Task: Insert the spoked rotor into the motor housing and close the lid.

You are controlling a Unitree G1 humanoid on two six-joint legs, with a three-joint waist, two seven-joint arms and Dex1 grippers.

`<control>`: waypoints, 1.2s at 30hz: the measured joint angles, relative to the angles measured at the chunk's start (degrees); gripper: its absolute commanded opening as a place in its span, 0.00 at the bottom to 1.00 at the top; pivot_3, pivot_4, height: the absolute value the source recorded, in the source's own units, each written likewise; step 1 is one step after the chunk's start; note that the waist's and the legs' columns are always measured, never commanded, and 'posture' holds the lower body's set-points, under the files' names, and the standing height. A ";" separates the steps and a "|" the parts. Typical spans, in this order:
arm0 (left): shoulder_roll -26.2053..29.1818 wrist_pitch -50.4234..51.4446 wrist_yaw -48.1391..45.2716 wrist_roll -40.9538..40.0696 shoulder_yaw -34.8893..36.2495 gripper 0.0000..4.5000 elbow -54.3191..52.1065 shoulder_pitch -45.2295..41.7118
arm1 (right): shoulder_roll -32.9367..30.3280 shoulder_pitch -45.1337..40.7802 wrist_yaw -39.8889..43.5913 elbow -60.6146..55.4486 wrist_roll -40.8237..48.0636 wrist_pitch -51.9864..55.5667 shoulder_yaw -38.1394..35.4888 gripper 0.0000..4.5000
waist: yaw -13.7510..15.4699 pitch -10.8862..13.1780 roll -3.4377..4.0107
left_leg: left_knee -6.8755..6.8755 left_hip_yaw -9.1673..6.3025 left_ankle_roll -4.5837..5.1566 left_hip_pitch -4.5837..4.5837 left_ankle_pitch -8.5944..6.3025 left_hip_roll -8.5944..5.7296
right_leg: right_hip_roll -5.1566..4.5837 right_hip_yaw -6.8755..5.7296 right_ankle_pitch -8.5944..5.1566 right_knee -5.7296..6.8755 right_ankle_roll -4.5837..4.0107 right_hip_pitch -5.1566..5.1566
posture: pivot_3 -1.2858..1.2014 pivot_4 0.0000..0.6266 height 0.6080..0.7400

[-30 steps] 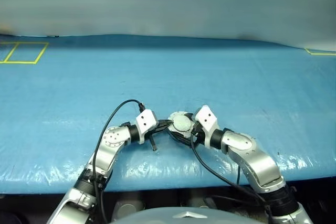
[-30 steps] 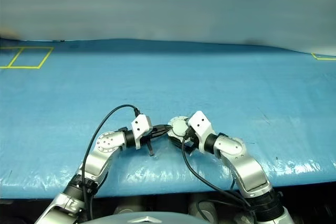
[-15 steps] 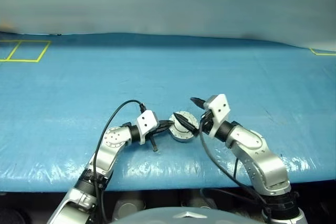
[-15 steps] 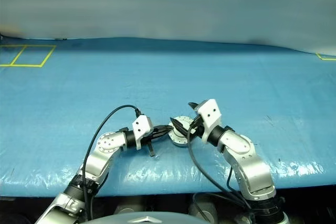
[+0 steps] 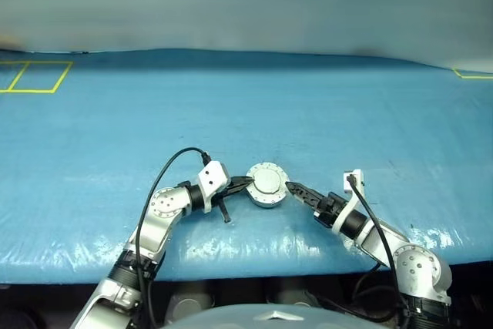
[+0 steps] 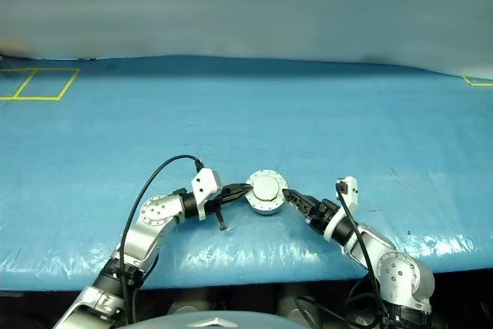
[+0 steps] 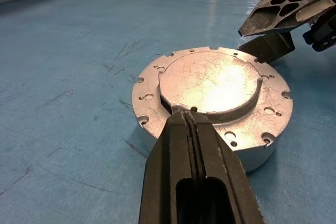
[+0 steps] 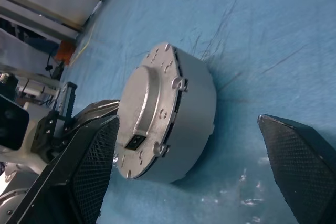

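- The blue tabletop (image 5: pixel 323 113) fills the middle band of the head views, with yellow tape squares (image 5: pixel 35 76) at its upper left corner and another bit of yellow tape at the far right edge.
- The motor housing (image 5: pixel 266 187) sits low and centre in the frame, flat on the tabletop, with the lid (image 7: pixel 210 81) shut on top: its plain grey outside with the raised centre circle faces up. A second ago the right pincer was wrapped over it, and half a second ago a dark finger of that pincer lay across it; the case lies level, now as then.
- The spoked rotor cannot be made out with the lid closed.
- The left pincer (image 5: pixel 245 182), lower centre-left, is pinched fully together, its tips touching the left edge of the lid at the step of the raised circle. It has kept its place since the earlier frames.
- The right pincer (image 5: pixel 295 189) has pulled off the housing toward the lower right of the frame and rolled over. It now lies low, pointing at the housing's right side, fingers (image 8: pixel 89 171) spread wide, holding nothing and just clear of the case.
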 measured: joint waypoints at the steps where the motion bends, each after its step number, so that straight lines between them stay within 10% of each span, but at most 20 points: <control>1: 0.06 -0.14 0.00 0.17 -0.06 0.00 0.00 -0.01 | 0.00 0.02 0.27 0.03 0.41 0.24 0.88 0.99 | -0.01 0.00 0.00 | 0.00 -0.01 0.00 0.02 0.00 0.01 | 0.00 -0.01 0.00 0.00 0.00 0.00 | 0.52 0.24 1.00; 8: -0.02 -0.27 0.08 0.35 -0.27 0.00 0.00 -0.01 | 3.46 -0.54 -0.27 1.49 1.65 -0.05 2.90 0.99 | 0.00 0.00 -0.01 | 0.00 -0.02 0.00 0.01 0.00 0.01 | 0.00 0.00 0.01 -0.01 -0.01 -0.02 | 0.52 0.24 1.00; 18: 1.03 -0.27 0.05 0.46 0.64 0.00 -0.01 0.79 | 5.66 -2.16 -1.07 4.45 0.87 -4.17 2.89 0.41 | -0.65 0.00 0.02 | 0.02 -0.02 0.00 0.10 0.00 0.04 | -0.03 -0.02 0.00 0.01 0.02 -0.10 | 0.52 0.24 1.00; 36: 0.82 -0.24 0.05 0.31 1.75 0.00 -0.02 1.68 | 5.99 -1.99 -0.43 4.23 1.16 -5.27 3.87 0.28 | -1.04 0.01 0.04 | 0.00 -0.04 -0.01 0.06 0.00 0.03 | -0.37 -0.08 0.00 -0.04 0.01 -0.17 | 0.52 0.24 1.00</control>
